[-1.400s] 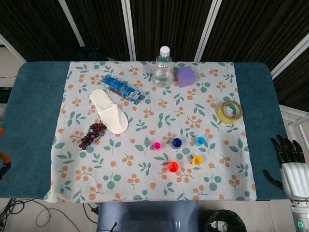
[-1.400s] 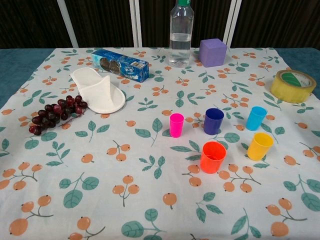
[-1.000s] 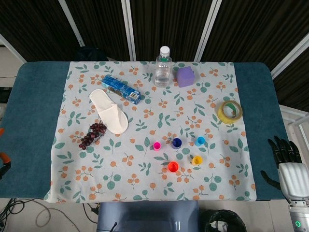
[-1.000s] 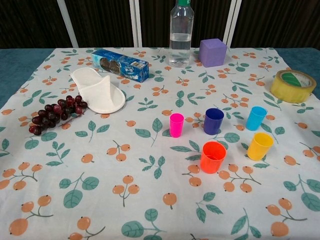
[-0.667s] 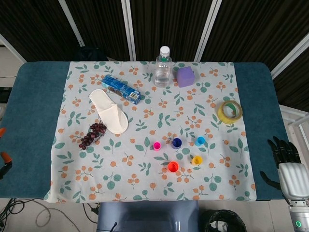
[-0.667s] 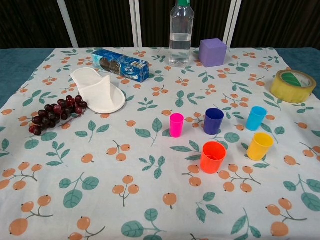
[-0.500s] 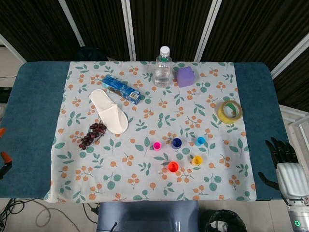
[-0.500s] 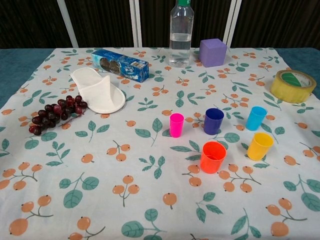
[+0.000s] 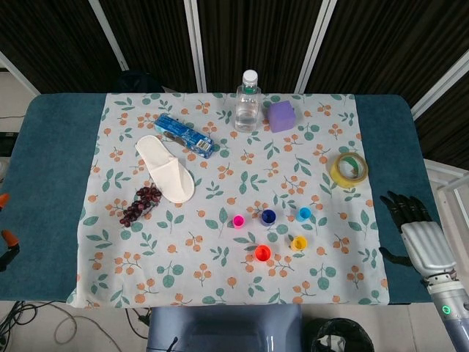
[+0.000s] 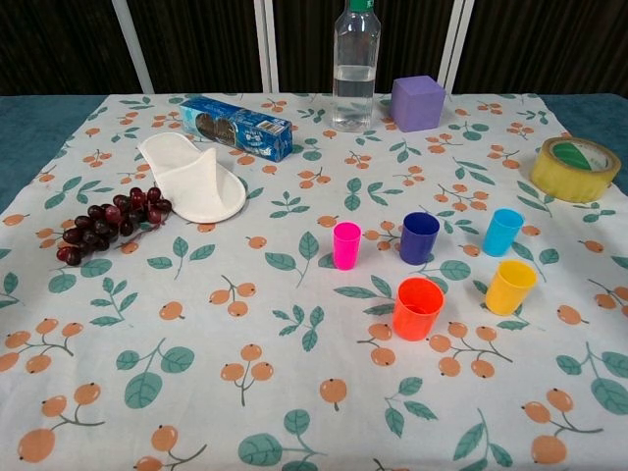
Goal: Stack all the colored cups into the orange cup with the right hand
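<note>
Teal worktop carries a floral cloth on which everything lies. At the far edge a clear water bottle stands upright beside a purple cube; a blue box lies toward the left, just behind a white slipper, and dark grapes lie by the slipper's near-left side. A yellow tape roll lies flat at the right. The right hand hovers off the cloth's right edge, over the worktop's bare strip, fingers spread and holding nothing; it is well apart from the cups. The left hand is out of sight in the chest view and only just shows at the left edge of the head view. All cups stand upright and apart: orange cup nearest, yellow cup to its right, purple cup, light blue cup and pink cup behind.
</note>
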